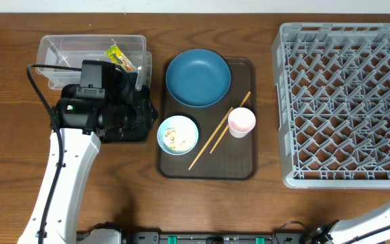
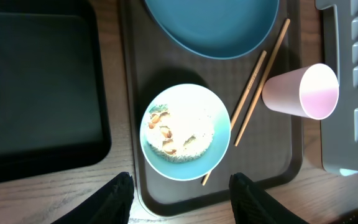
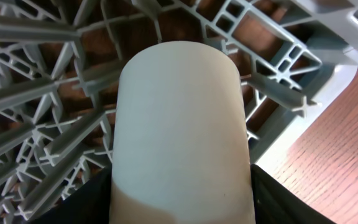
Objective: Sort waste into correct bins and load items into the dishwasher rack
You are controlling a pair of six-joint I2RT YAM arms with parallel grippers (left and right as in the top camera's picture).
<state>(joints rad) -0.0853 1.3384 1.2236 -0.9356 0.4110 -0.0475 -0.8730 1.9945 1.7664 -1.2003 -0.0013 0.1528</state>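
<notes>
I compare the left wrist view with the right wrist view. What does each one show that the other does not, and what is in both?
Only the left wrist view: the brown rectangular serving tray carrying the large dark-blue round plate, the small light-blue bowl of rice-like food bits, the wooden chopsticks and the pink cup; beside it, the shallow black rectangular tray. Only the right wrist view: the white cylindrical cup held in the right hand. Both: the grey plastic grid rack and the wooden table.
</notes>
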